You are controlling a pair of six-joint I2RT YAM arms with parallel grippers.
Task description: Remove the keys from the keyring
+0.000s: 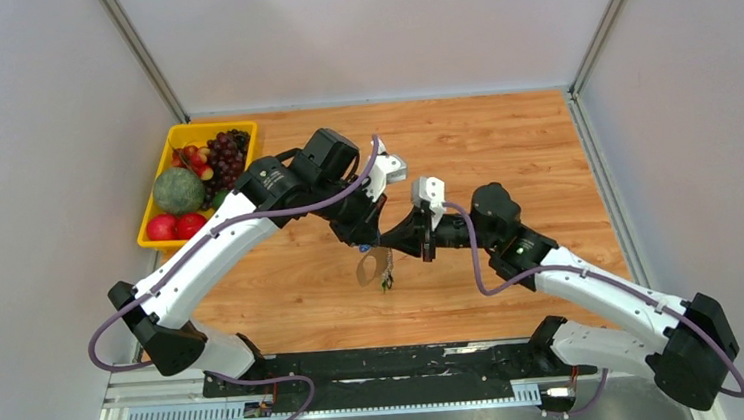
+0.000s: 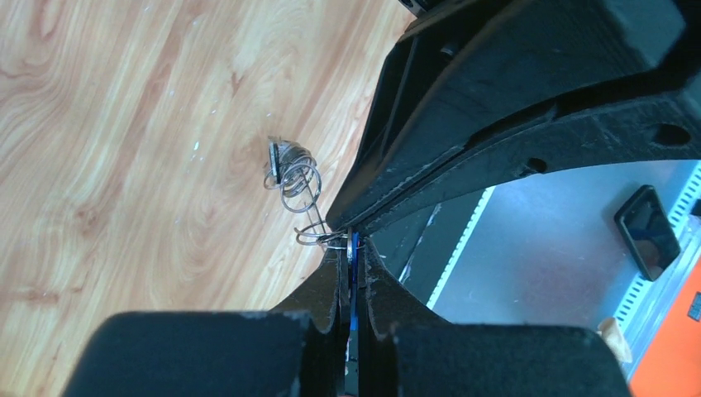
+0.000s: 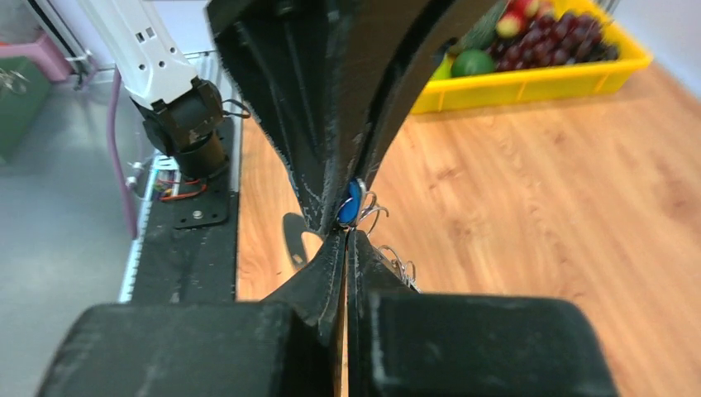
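My left jaws are pressed together on the blue key (image 3: 350,203), and its plastic head shows in the slit between them. My right jaws are pressed together too, tip to tip with the left ones. A thin wire loop of the keyring (image 2: 299,184) runs in right where they meet. The rest of the keyring's loops hang just beside the tips, up in the air above the counter (image 1: 504,149).

From the top camera the bunch is tiny. I can only see something small hanging under the two tips. I cannot count the other keys or tell their colors. In both wrist cameras my own black fingers (image 2: 326,306) block part of the picture.

The left arm (image 1: 215,244) and the right arm (image 1: 595,288) lean in toward the middle. The counter is light brown wood. At its far left sits a yellow tray (image 1: 203,130) with dark grapes (image 1: 228,153), one round green fruit (image 1: 178,190) and red fruit (image 1: 175,225). Plain grey walls (image 1: 364,30) stand on three sides. A black rail (image 1: 390,364) runs along the near edge.
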